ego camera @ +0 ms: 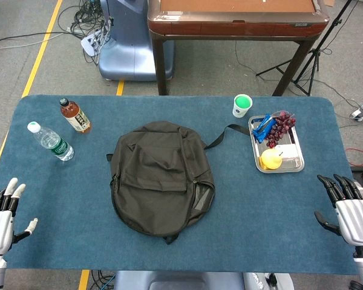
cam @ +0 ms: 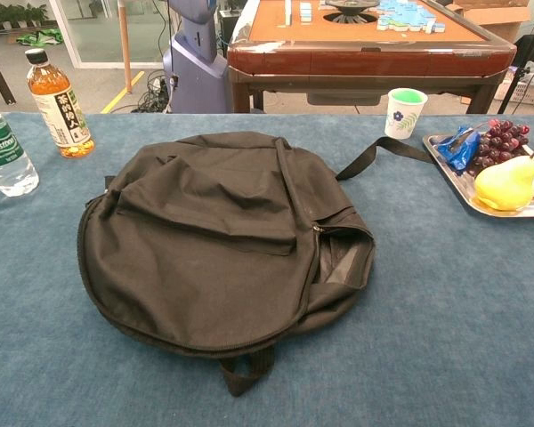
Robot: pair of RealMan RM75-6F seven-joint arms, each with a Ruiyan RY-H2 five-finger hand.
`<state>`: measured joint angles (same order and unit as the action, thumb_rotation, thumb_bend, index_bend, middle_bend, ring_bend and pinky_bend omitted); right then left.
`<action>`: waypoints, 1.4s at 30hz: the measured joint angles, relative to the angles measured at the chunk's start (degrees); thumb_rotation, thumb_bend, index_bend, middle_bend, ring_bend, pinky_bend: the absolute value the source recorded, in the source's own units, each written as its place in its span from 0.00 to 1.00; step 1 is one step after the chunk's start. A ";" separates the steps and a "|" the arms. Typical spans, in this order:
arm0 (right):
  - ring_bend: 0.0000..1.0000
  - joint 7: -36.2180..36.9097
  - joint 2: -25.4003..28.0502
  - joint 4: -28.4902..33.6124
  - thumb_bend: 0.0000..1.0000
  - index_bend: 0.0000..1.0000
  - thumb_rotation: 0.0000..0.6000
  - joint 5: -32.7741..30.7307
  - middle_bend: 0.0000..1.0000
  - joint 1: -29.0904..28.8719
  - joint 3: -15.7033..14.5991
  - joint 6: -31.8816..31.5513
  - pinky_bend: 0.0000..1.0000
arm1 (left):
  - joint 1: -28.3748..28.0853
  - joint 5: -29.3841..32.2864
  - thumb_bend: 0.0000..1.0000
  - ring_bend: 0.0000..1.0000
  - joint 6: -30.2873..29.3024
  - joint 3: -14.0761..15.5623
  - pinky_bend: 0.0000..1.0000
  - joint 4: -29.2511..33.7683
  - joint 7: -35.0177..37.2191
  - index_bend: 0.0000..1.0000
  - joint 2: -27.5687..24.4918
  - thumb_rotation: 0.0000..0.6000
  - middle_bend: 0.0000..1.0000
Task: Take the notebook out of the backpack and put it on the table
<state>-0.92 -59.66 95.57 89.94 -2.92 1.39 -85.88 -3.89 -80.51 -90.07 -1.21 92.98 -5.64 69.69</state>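
While both hands, the left hand [ego camera: 3, 211] and right hand [ego camera: 349, 208], wait empty with fingers spread at the table's near corners, the black backpack [ego camera: 160, 178] lies flat mid-table: limp, sagging fabric, best gripped by its zipper edge [cam: 313, 233]. The notebook, presumably inside, is hidden.

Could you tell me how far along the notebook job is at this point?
Nothing looks done: the backpack lies flat on the table, unzipped at its right side, and no notebook shows. Nothing is in hand: the left hand and right hand rest open at the table's near corners, apart from the backpack. Taking out the notebook and setting it down both remain.
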 measured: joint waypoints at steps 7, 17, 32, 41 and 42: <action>0.07 -0.55 0.28 0.34 0.30 0.11 1.00 0.21 0.18 -0.46 0.85 -0.50 0.11 | -1.07 -2.09 0.26 0.00 3.24 0.73 0.00 0.42 0.65 0.10 -1.16 1.00 0.00; 0.07 -3.16 1.89 3.28 0.30 0.11 1.00 0.55 0.18 -0.81 2.38 -2.32 0.11 | -8.61 -11.69 0.26 0.00 10.77 1.48 0.00 -5.71 6.66 0.11 0.19 1.00 0.00; 0.07 -3.83 1.76 3.96 0.30 0.11 1.00 -0.08 0.18 0.16 1.70 -2.62 0.11 | -21.68 -22.96 0.26 0.00 18.54 2.33 0.00 -19.84 11.03 0.11 10.65 1.00 0.00; 0.07 -3.55 1.96 3.78 0.30 0.11 1.00 -0.61 0.18 0.72 1.60 -2.92 0.11 | -26.12 -24.77 0.26 0.00 20.37 3.10 0.00 -26.08 11.16 0.11 15.00 1.00 0.00; 0.07 -3.45 1.99 3.72 0.30 0.11 1.00 -0.69 0.18 0.81 1.57 -2.96 0.11 | -26.31 -24.90 0.26 0.00 20.38 3.30 0.00 -26.44 10.65 0.11 15.25 1.00 0.00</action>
<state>-4.37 -57.66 99.29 89.25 -2.11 2.96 -88.84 -30.20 -105.40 -69.69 2.09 66.54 5.01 84.94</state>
